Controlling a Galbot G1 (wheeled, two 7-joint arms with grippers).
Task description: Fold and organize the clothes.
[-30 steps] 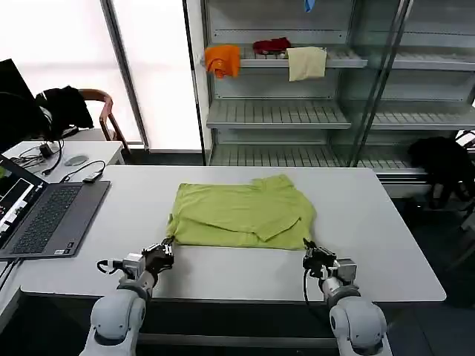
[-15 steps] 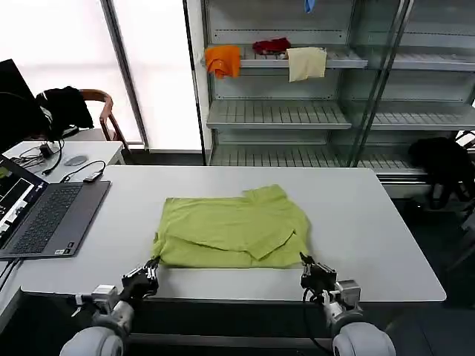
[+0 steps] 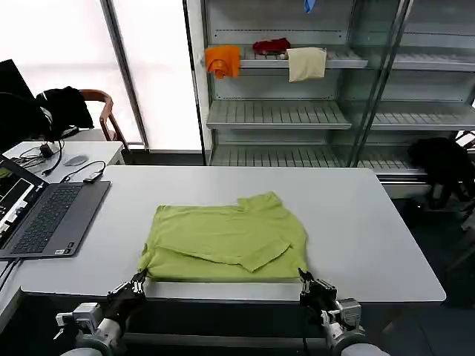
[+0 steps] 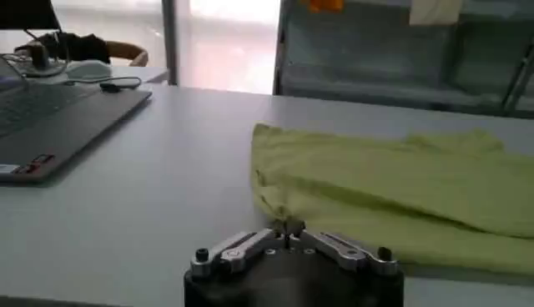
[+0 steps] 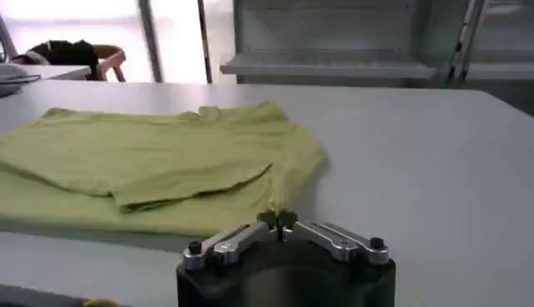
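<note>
Lime yellow-green short-sleeved cotton T-shirt [image 3: 226, 245]: partly folded, lying flat near the front edge of the table, long axis running across me from left to right.

White rectangular table [image 3: 364, 222]: carries the shirt; a grey open laptop [image 3: 44, 215] sits well apart on my left side.

My left gripper [image 3: 138, 282]: at the shirt's near-left corner, fingers closed on the hem, pinching the fabric in the left wrist view [image 4: 288, 227].

My right gripper [image 3: 305, 280]: at the near-right corner, likewise closed, a fold of cloth nipped between the tips [image 5: 279, 219].

Relation that matters: the whole garment lies straight ahead of both grippers, away from me. Each arm holds its own end of the near hem, so neither is nearer. I judge any fold goes forward over the shirt.
</note>
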